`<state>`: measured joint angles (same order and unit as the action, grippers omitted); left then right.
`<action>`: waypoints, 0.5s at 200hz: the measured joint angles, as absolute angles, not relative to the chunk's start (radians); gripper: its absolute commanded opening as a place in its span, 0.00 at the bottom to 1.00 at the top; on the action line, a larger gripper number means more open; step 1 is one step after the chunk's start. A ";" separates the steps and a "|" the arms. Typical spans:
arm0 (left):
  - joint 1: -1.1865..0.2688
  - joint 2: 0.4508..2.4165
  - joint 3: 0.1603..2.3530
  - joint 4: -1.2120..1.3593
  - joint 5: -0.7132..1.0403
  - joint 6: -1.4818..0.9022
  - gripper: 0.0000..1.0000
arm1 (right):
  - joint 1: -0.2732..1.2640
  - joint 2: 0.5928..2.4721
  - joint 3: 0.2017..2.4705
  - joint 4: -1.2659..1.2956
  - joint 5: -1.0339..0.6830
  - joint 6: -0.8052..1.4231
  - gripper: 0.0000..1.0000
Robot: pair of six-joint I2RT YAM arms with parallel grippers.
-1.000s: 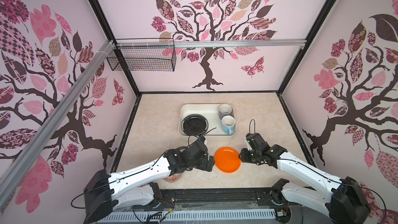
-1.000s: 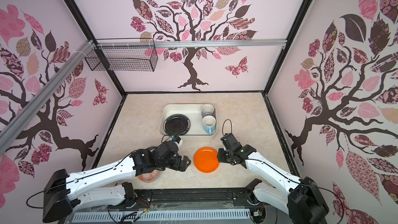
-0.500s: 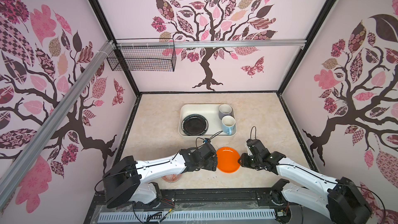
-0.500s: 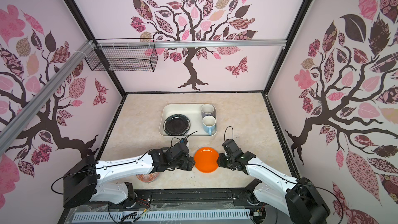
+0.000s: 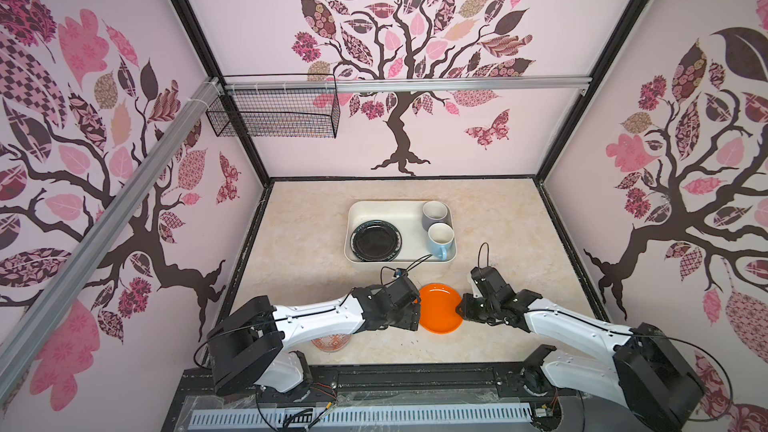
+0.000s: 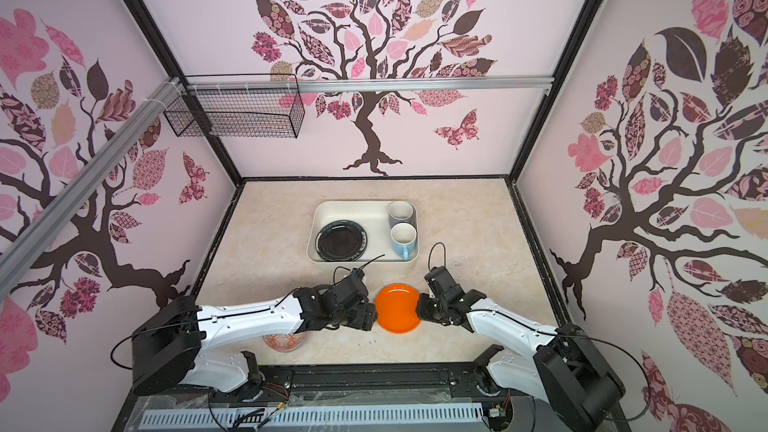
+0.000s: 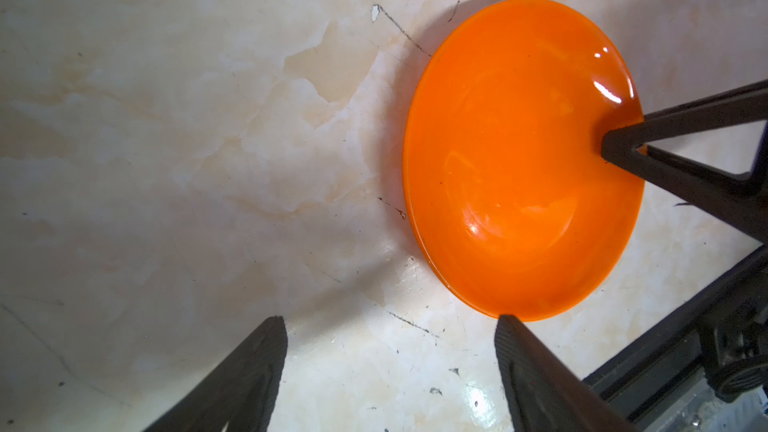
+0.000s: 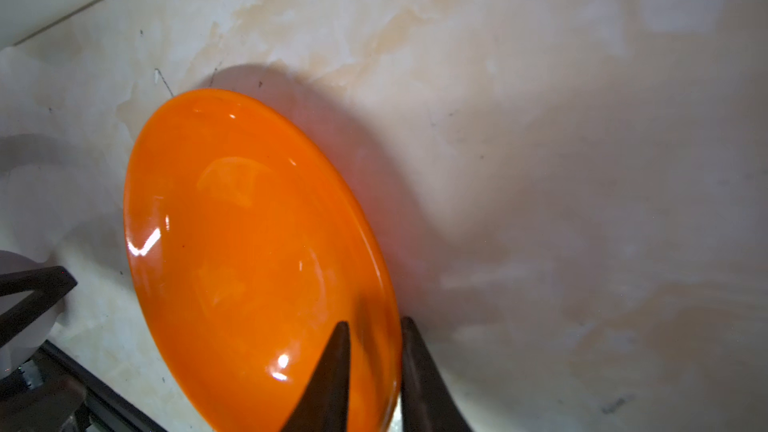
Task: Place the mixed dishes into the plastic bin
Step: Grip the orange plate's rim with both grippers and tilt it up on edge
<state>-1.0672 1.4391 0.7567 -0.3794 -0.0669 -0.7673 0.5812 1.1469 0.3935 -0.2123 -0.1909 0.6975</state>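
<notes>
An orange plate (image 5: 440,307) (image 6: 397,308) lies on the marble table in front of the plastic bin (image 5: 353,209) (image 6: 357,211). My right gripper (image 5: 460,309) (image 8: 374,322) is shut on the plate's (image 8: 249,251) right rim, one finger above it and one below. My left gripper (image 5: 415,314) (image 7: 390,322) stands open at the plate's (image 7: 523,160) left edge, one fingertip (image 7: 505,322) touching the rim. In the bin are a dark plate with a teal patterned rim (image 5: 375,241), a lavender mug (image 5: 435,214) and a light-blue mug (image 5: 440,238). An orange-patterned bowl (image 5: 330,342) shows partly under my left arm.
A black wire mesh basket (image 5: 274,118) hangs from the metal rail at the back left, high above the table. The black frame edge (image 5: 415,367) runs along the table's front, a little in front of the orange plate.
The right gripper's jaws have closed on the orange plate's right rim. The left arm has dropped lower and brought its open gripper up to the plate's left edge.
</notes>
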 measured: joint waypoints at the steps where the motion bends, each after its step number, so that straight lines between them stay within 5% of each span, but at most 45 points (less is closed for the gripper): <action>1: -1.067 1.439 0.757 -0.380 -0.067 -0.767 0.89 | 0.581 1.148 0.393 -0.211 -0.191 0.693 0.11; 35: -1.067 1.413 0.757 -0.405 -0.086 -0.759 0.95 | 0.580 1.150 0.403 -0.155 -0.229 0.700 0.00; 100: -1.067 1.215 0.758 -0.542 -0.176 -0.749 0.98 | 0.580 1.048 0.414 -0.272 -0.224 0.699 0.00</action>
<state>-1.0668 1.2152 0.7582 -0.5423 -0.1757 -0.7494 0.5804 1.0481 0.4145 -0.2718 -0.2237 0.6991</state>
